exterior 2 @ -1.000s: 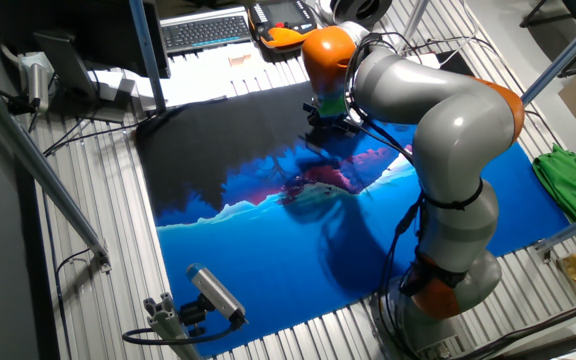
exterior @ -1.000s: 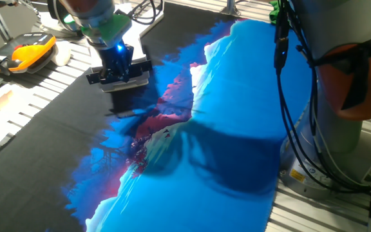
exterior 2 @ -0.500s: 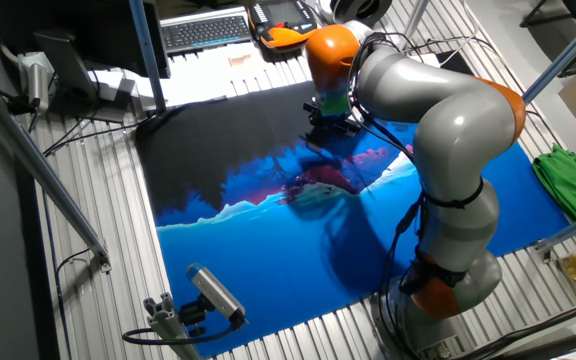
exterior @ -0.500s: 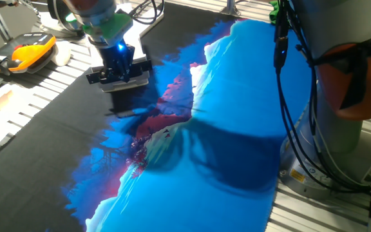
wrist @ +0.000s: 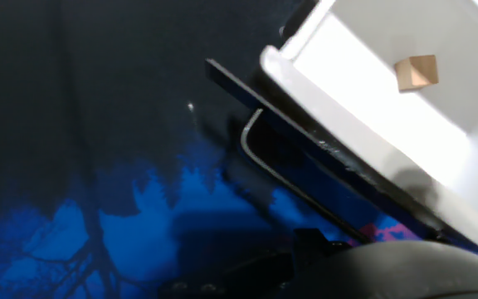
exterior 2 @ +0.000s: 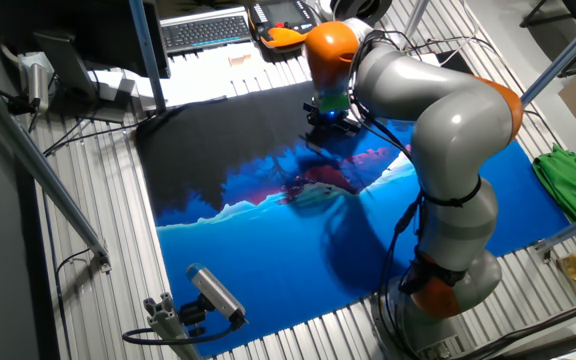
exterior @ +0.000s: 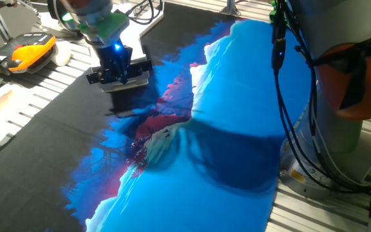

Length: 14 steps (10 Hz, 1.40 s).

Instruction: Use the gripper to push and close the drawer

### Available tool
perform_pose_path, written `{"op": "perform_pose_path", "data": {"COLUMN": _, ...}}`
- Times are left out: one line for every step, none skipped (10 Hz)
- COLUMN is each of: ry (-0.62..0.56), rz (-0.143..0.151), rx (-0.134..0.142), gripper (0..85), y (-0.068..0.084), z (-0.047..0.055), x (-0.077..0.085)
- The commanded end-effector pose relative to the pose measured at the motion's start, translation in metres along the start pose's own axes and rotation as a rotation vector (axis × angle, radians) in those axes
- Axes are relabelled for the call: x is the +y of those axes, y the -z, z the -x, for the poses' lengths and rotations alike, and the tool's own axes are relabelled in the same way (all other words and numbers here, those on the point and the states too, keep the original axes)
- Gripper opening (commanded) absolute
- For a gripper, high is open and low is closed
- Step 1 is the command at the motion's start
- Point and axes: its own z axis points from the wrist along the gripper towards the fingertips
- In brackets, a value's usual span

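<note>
My gripper (exterior: 117,67) is a black claw with a blue light under a green and grey wrist. It hangs low over the dark part of the blue and black cloth (exterior: 237,129), and also shows in the other fixed view (exterior 2: 328,112). In the hand view the drawer (wrist: 363,100) stands pulled out at the upper right. It is white inside, with a dark front (wrist: 338,162) and a thin bar handle (wrist: 260,162), and a small tan cube (wrist: 416,72) lies in it. The drawer front is just ahead of the gripper. The fingers are hidden, and I cannot make out the drawer in either fixed view.
An orange-and-black case (exterior: 21,53) lies off the cloth at the far left. A keyboard (exterior 2: 206,30) is at the back. The grey arm and its orange-jointed base (exterior 2: 448,270) stand at the right, with hanging cables (exterior: 288,96). A camera on a stand (exterior 2: 213,290) sits in front.
The gripper has shifted only very slightly over the same spot. Nothing else has moved.
</note>
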Motion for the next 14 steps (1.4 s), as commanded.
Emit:
{"op": "perform_pose_path", "data": {"ry": -0.001, "rz": 0.001, "rx": -0.001, "gripper": 0.0, "y": -0.0013, "z": 0.0001, "x": 0.0000}}
{"op": "perform_pose_path", "data": {"ry": -0.005, "rz": -0.006, "rx": -0.006, "gripper": 0.0, "y": -0.0020, "z": 0.0003, "x": 0.0007}}
{"op": "perform_pose_path", "data": {"ry": -0.005, "rz": -0.009, "rx": -0.008, "gripper": 0.0, "y": -0.0016, "z": 0.0000, "x": 0.0023}}
{"op": "perform_pose_path", "data": {"ry": -0.002, "rz": -0.002, "rx": -0.008, "gripper": 0.0, "y": -0.0014, "z": -0.0001, "x": 0.0025}}
{"op": "perform_pose_path", "data": {"ry": 0.003, "rz": 0.001, "rx": -0.007, "gripper": 0.0, "y": -0.0012, "z": -0.0003, "x": 0.0037}}
{"op": "perform_pose_path", "data": {"ry": 0.002, "rz": -0.005, "rx": -0.011, "gripper": 0.0, "y": -0.0009, "z": -0.0003, "x": 0.0037}}
{"op": "perform_pose_path", "data": {"ry": -0.003, "rz": -0.012, "rx": -0.013, "gripper": 0.0, "y": -0.0009, "z": -0.0003, "x": 0.0037}}
{"op": "perform_pose_path", "data": {"ry": -0.006, "rz": 0.000, "rx": -0.007, "gripper": 0.0, "y": -0.0009, "z": -0.0003, "x": 0.0037}}
{"op": "perform_pose_path", "data": {"ry": -0.008, "rz": 0.010, "rx": 0.000, "gripper": 0.0, "y": -0.0009, "z": -0.0003, "x": 0.0037}}
{"op": "perform_pose_path", "data": {"ry": -0.012, "rz": 0.008, "rx": -0.001, "gripper": 0.0, "y": -0.0009, "z": -0.0003, "x": 0.0037}}
{"op": "perform_pose_path", "data": {"ry": -0.018, "rz": 0.002, "rx": -0.002, "gripper": 0.0, "y": -0.0009, "z": -0.0003, "x": 0.0037}}
{"op": "perform_pose_path", "data": {"ry": -0.025, "rz": 0.004, "rx": 0.003, "gripper": 0.0, "y": -0.0009, "z": -0.0003, "x": 0.0037}}
{"op": "perform_pose_path", "data": {"ry": -0.037, "rz": -0.002, "rx": -0.001, "gripper": 0.0, "y": -0.0009, "z": -0.0003, "x": 0.0037}}
{"op": "perform_pose_path", "data": {"ry": -0.048, "rz": -0.004, "rx": -0.004, "gripper": 0.0, "y": -0.0009, "z": -0.0003, "x": 0.0037}}
